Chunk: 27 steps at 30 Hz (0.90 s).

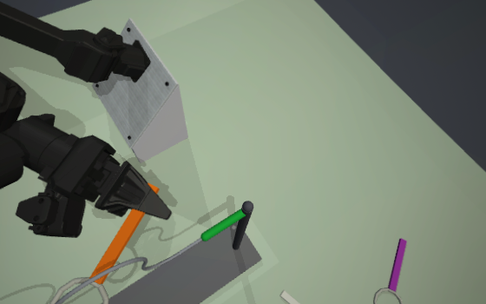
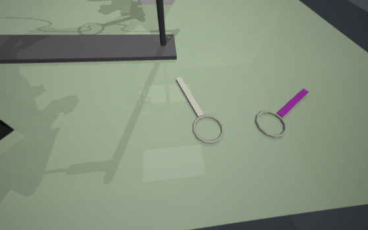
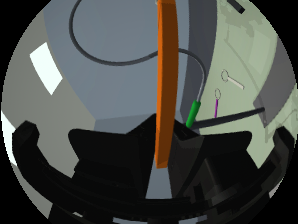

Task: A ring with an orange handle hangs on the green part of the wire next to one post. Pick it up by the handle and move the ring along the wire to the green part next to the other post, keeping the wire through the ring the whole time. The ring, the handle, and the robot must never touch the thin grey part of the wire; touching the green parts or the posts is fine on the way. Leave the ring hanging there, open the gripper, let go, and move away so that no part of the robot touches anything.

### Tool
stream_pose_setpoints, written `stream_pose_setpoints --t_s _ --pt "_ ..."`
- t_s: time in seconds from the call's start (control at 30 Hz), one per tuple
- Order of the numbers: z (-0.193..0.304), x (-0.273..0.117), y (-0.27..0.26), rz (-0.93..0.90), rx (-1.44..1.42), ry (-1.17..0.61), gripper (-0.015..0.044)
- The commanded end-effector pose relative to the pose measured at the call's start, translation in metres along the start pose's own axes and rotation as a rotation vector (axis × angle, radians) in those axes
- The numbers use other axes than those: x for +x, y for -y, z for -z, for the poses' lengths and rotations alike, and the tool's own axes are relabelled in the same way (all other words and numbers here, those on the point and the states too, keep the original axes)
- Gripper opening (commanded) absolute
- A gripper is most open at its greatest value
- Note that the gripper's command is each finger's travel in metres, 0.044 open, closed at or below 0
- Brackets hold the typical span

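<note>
The gripper (image 1: 157,208) (image 3: 160,117) was closed on the orange handle (image 1: 122,243) (image 3: 168,75), a flat-faced rectangular bar, its fingers parted only by the width of the bar. The fingers were matte black and tapered to a blunt tip.

The ring (image 1: 105,293) — pale, with a round section — was at the far end of the handle, near the lower edge of the top view, and was only partly visible. The thin grey wire (image 1: 177,254) (image 3: 117,64) curved across the ring and handle in that view; contact could not be determined. The wire ran to a smooth green sleeve (image 1: 224,225) (image 3: 193,114) beside a black cylindrical post (image 1: 242,230) (image 2: 161,24) (image 3: 230,118) with a rounded cap. The post stood on a flat dark grey base (image 1: 190,278) (image 2: 78,48) with straight edges.

A brushed-metal plate (image 1: 147,95), with dark round holes at its corners, topped a pale block. Two spare rings lay flat: one with an off-white handle (image 2: 189,96) (image 3: 235,82), one with a purple handle (image 1: 397,265) (image 2: 292,102) (image 3: 216,108). No lettering was legible.

The work surface (image 1: 298,130) (image 2: 242,181) was pale green, with soft shadows and lighter rectangular patches; dark grey areas lay beyond its straight edges.
</note>
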<state>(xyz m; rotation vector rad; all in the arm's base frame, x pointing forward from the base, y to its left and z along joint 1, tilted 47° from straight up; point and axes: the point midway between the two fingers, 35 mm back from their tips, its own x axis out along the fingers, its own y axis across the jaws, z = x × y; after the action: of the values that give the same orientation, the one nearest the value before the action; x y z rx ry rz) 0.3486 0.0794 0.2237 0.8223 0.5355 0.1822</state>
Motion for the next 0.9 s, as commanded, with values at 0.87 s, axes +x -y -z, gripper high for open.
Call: stream_pose_setpoints --t_s 0.87 --pt "-0.004 -0.006 -0.028 -0.041 0.047 -0.008 -0.015"
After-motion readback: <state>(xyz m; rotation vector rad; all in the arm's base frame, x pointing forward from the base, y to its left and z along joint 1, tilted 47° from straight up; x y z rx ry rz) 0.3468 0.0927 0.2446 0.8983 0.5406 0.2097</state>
